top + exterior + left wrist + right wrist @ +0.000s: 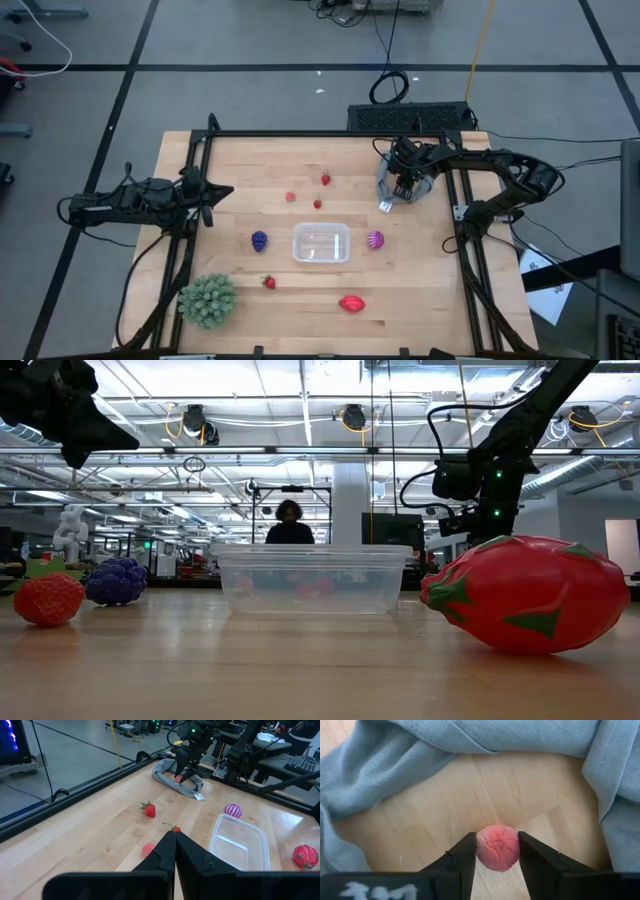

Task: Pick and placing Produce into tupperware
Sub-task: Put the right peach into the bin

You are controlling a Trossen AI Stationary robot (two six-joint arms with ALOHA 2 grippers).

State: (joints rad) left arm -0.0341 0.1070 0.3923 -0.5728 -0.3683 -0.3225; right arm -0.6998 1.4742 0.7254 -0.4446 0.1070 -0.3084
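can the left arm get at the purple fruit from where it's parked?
Probably yes. The left gripper sits shut at the table's left edge, and the purple fruit lies on bare wood nearby, left of the tub, with nothing between them.

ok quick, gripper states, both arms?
Left gripper: shut, empty, waiting over the table's left side.
Right gripper: fingers closed on a small pink-red berry inside the grey cloth ring.
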